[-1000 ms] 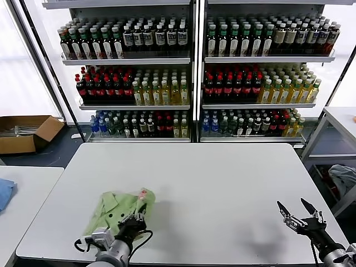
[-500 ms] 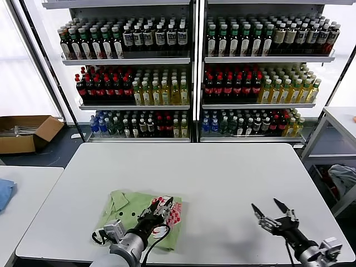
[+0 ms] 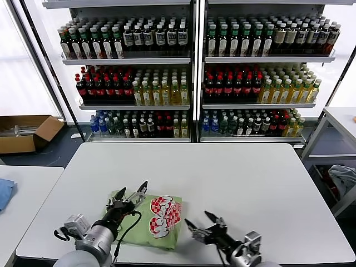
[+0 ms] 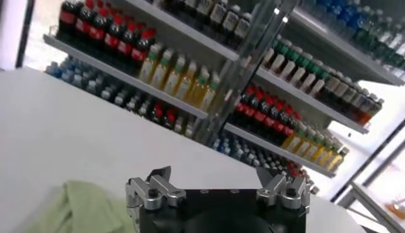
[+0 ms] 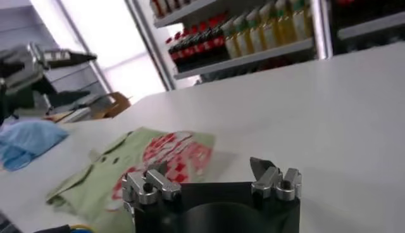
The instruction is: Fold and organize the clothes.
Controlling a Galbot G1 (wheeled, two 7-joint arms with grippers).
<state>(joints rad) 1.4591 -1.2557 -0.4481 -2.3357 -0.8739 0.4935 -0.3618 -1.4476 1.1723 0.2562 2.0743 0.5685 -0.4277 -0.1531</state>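
Observation:
One light green shirt (image 3: 146,229) lies folded near the table's front edge, left of centre, its red-and-white graphic (image 3: 164,216) facing up. My left gripper (image 3: 132,191) hovers well above the shirt's far left corner, open and empty. In the left wrist view the left gripper (image 4: 218,182) has its fingers spread, with a bit of the shirt (image 4: 82,207) beside them. My right gripper (image 3: 197,219) is open just to the right of the shirt, low over the table. The right wrist view shows the right gripper (image 5: 209,174) spread wide, the shirt (image 5: 126,170) lying just beyond it.
Shelves of bottles (image 3: 192,72) stand behind the white table (image 3: 239,172). A side table at the left carries a blue cloth (image 3: 4,192) (image 5: 28,142). A cardboard box (image 3: 25,132) sits on the floor at far left. Another table (image 3: 339,119) stands at the right.
My left gripper carried the shirt's edge to the right, folding it graphic-up, then opened, let go and drew back left. My right gripper moved left, up to the shirt.

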